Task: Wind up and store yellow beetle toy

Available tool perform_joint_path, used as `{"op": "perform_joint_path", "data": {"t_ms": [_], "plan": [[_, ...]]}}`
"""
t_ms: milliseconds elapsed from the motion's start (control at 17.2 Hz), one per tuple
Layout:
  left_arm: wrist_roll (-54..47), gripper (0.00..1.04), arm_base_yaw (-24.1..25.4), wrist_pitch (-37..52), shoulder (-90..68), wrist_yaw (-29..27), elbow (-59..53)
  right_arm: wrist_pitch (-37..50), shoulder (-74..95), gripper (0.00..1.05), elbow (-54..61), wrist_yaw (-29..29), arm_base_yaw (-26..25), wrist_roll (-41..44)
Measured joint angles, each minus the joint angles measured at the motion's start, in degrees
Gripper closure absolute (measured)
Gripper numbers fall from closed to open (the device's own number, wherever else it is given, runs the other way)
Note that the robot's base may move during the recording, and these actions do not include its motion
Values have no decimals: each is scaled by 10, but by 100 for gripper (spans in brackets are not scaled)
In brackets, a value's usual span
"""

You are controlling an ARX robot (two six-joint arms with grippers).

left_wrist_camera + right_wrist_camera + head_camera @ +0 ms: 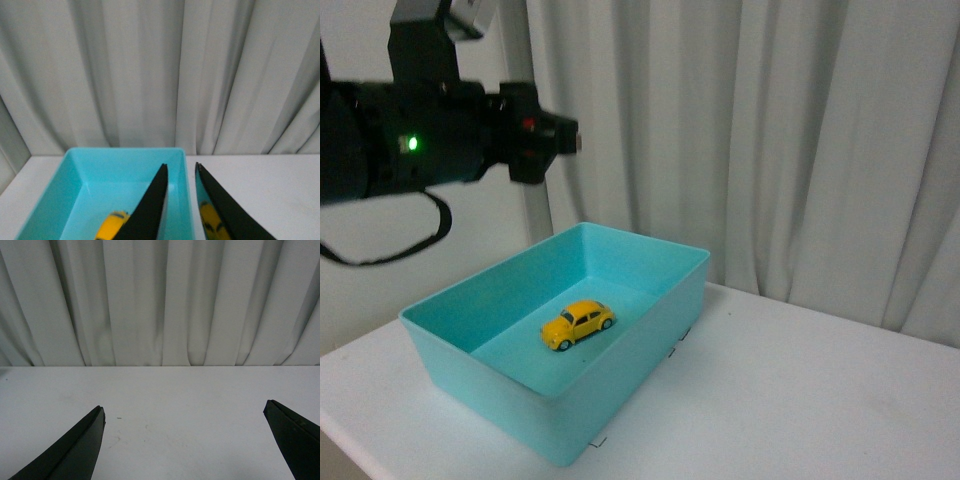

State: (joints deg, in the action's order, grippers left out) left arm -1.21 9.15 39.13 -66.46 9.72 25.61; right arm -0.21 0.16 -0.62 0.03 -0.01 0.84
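The yellow beetle toy [578, 323] sits inside the teal bin [620, 395]; left hand [181, 170] nearly pressed together, right hand [184, 412] spread.

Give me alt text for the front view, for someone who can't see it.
A yellow toy car sits on the floor of an open teal bin on a white table. The black left arm hangs above the bin's left side, with grey curtains behind.
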Motion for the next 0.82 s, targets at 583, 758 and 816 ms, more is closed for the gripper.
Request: {"op": "perform_joint_path", "data": {"t_ms": [583, 758, 816], "plan": [[10, 103, -91, -94, 333, -97, -228, 0, 0, 7, 0, 0, 0, 0], [10, 103, -91, -109, 370, -97, -250, 0, 0, 7, 0, 0, 0, 0], [10, 103, -91, -127, 395, -97, -250, 0, 0, 7, 0, 0, 0, 0]]}}
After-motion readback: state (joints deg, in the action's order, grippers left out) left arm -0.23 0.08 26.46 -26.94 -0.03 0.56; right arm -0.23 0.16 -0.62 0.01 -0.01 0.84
